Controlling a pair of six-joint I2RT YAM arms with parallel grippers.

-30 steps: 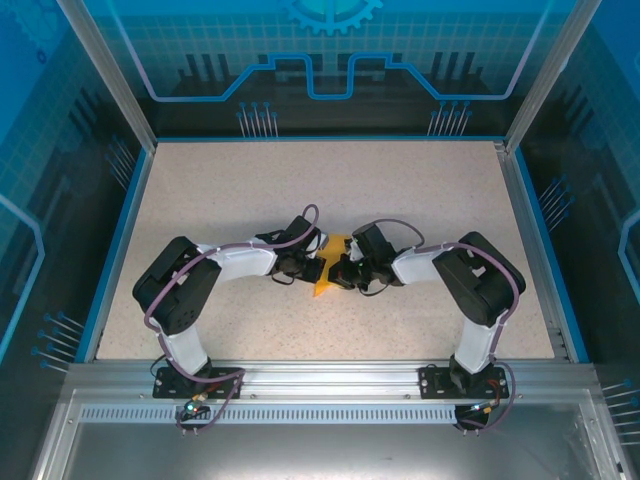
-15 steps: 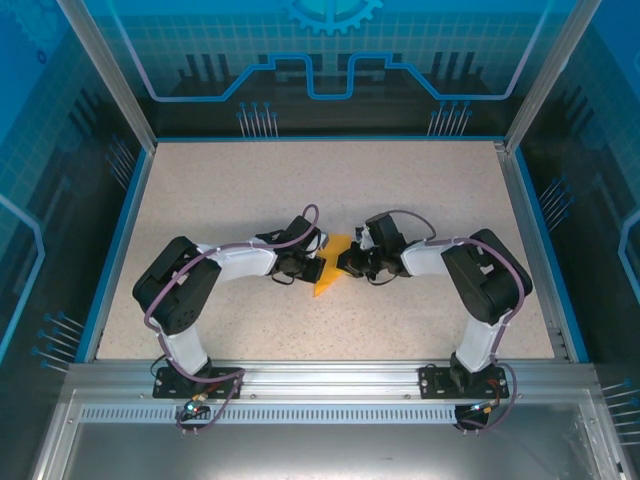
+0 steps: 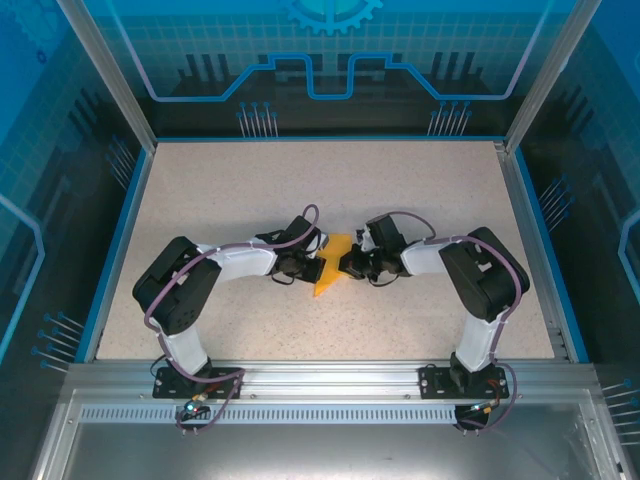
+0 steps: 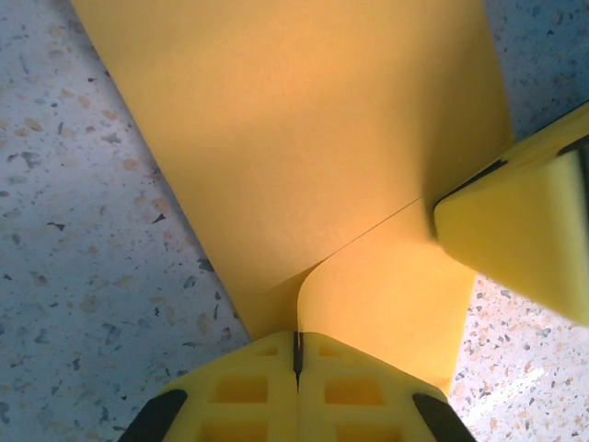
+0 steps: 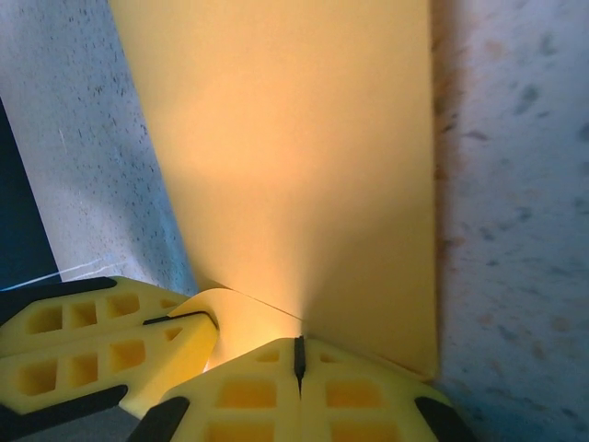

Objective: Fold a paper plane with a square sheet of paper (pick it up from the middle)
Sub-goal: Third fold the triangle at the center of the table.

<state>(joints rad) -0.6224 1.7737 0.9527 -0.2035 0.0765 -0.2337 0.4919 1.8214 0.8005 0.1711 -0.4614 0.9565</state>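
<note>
Mid-frame, my left gripper (image 4: 296, 348) and right gripper (image 5: 299, 352) both pinch the paper (image 3: 330, 270) shut. I should tension it evenly, avoiding tears

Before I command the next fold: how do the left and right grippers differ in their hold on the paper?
The left gripper pinches the paper at its left edge; the right gripper pinches it at its right edge. The left gripper points rightward; the right gripper points leftward, facing it. Shared: both are shut on the paper, fingertips close together.
</note>
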